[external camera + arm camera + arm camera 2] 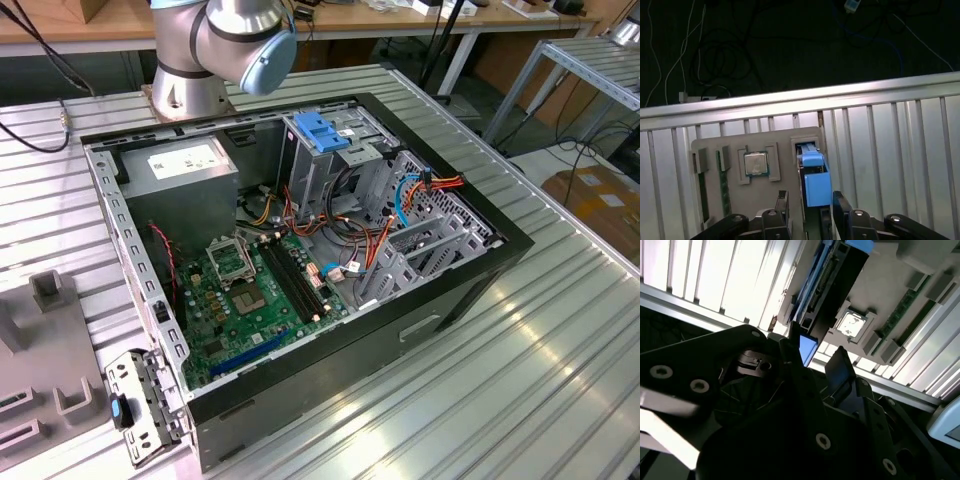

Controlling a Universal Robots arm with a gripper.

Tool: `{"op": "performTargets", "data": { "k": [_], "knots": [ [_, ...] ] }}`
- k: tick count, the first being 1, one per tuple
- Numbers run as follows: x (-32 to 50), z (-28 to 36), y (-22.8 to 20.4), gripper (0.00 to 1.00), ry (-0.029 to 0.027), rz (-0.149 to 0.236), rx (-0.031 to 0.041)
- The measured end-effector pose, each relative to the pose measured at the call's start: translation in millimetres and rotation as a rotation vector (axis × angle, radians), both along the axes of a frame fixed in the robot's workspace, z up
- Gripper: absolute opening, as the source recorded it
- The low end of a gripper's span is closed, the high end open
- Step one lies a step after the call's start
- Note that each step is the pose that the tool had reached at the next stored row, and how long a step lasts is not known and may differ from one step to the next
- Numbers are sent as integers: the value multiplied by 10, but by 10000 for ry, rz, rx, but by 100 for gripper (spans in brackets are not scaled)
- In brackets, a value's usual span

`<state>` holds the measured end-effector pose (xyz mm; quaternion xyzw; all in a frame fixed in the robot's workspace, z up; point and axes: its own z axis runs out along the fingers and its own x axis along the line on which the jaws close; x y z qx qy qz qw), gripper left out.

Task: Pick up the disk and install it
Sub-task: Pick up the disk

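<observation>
Gripper (810, 199) (816, 342) sits closest to the lens in both wrist views. Its black fingers (782, 202) are spread apart with nothing clamped, one on each side of the disk (812, 159) (837, 280). Cannot tell whether they touch it.

The disk stands on edge in a slot along one edge of a grey fixture plate (785, 137), blue carrier rail up. A square processor chip (756, 163) sits in a recess mid-plate, and a green memory stick (722, 182) lies near the opposite edge.

The plate lies on the ribbed aluminium table (890, 140), close to its edge, with dark floor and loose cables (715, 55) beyond.

In the exterior view the arm base (190, 90) stands on the table just beside an open computer case (330, 370). Inside are a metal cage with blue handle (322, 135), a grey box with white sticker (180, 165) and a green motherboard (245, 290).
</observation>
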<state>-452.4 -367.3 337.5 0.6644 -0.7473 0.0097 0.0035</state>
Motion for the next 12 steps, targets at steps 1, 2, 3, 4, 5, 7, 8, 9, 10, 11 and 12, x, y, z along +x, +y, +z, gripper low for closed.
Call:
{"op": "performTargets", "data": {
  "k": [1, 2, 3, 4, 5, 7, 8, 9, 10, 11, 12],
  "knots": [
    [-2, -7, 10, 48, -6, 6, 0],
    [-7, -13, 17, 48, -12, 18, 0],
    [-15, -25, 23, 48, -22, 68, 0],
    [-21, -34, 26, 48, -25, 122, 0],
    [-26, -41, 27, 48, -23, 170, 0],
    [-38, -60, 28, 48, -24, 342, 2],
    [-42, -67, 28, 48, -24, 411, 4],
    [-46, -76, 28, 48, -25, 509, 8],
    [-51, -86, 28, 48, -26, 585, 13],
    [-59, -102, 28, 48, -25, 700, 22],
    [-66, -113, 28, 48, -25, 768, 26]
  ]
}}
